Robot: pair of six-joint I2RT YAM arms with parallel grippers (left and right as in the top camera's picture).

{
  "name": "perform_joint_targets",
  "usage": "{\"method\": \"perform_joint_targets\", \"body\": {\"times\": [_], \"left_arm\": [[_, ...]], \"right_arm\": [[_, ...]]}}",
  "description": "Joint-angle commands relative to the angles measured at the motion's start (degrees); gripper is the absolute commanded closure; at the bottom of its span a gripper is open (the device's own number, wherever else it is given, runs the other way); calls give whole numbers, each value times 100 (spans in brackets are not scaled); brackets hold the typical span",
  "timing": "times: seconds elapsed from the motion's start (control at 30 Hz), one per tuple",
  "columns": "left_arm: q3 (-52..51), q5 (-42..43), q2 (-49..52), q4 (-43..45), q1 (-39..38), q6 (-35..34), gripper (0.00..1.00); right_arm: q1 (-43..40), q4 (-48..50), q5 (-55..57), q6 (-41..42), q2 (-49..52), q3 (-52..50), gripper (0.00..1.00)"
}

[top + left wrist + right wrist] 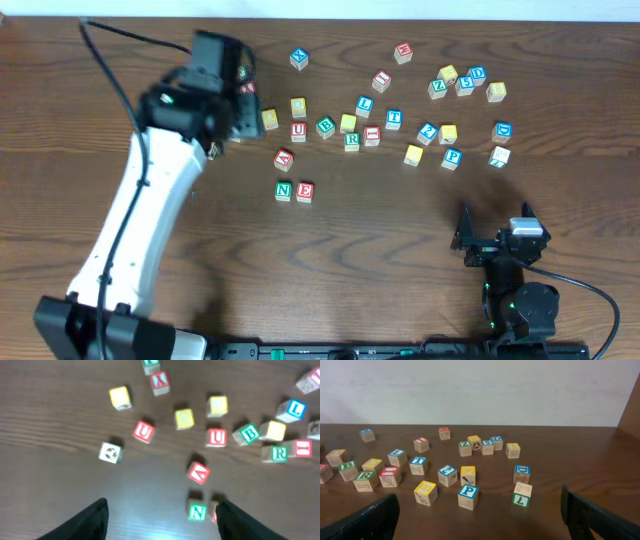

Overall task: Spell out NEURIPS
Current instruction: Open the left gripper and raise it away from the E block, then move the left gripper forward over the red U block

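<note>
Overhead, my left gripper [243, 100] hangs over the leftmost of the scattered cubes on the tabletop [200, 230], holding nothing. The N [284, 190] and E [305, 191] sit side by side, closer to my base. My right gripper [497, 225] stands wide apart, well away from the P [452, 157].

From the left wrist, my fingers [85, 522] are spread and empty. The N [197, 511] lies in the gap between them, with a red U [216, 437] beyond.

From the right wrist, both fingers gape, gripping nothing, and the P [468, 492] lies ahead.
</note>
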Motion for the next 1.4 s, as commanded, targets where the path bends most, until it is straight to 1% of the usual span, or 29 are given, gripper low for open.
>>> {"method": "perform_joint_targets", "body": {"times": [0.0,0.2,0.3,0.43,0.53,0.6,0.8,0.87,1.37], "left_arm": [[684,555,656,-299,474,741,30],[1755,667,1875,-852,796,1176,29],[2070,662,2422,-957,809,1502,25],[2138,662,2911,-931,809,1941,24],[2138,660,3327,-868,809,2511,24],[2138,656,3488,-844,809,2739,25],[2135,658,3657,-612,809,2800,25],[2129,660,3681,-540,809,2800,28],[1884,654,3711,-28,809,2865,28]], "right_arm": [[-42,-24,-11,-46,-24,-9,1],[-42,-24,-11,-46,-24,-9,1],[-42,-22,-9,-46,-24,-9,1],[-39,-24,-11,-46,-24,-9,1],[-42,-24,-11,-46,-24,-9,1],[-42,-24,-11,-46,-24,-9,1],[-42,-24,-11,-46,-24,-9,1],[-42,-24,-11,-46,-24,-9,1],[-42,-24,-11,-46,-24,-9,1]]}}
